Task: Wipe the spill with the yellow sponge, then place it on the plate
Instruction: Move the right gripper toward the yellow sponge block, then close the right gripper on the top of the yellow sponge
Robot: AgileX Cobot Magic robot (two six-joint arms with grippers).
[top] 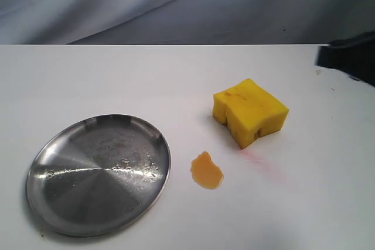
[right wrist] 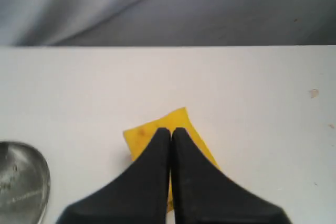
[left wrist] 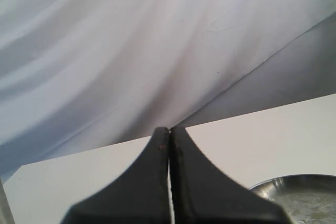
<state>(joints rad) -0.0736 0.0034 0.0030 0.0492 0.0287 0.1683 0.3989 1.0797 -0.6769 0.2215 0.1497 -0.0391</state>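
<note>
Right gripper [right wrist: 170,130]: fingers pressed together, empty. The yellow sponge [right wrist: 181,119] lies beyond the tips, untouched. Left gripper [left wrist: 169,128]: fingers likewise closed, empty, high above the table. Only the exterior view shows the spill [top: 206,171]: on the white table [top: 117,80], between plate and sponge, touching neither.

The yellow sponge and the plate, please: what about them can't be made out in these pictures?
Right wrist view: the right gripper covers much of the yellow sponge; its slit is hidden.
Both wrist views: the plate is cut off by the picture edge.
</note>
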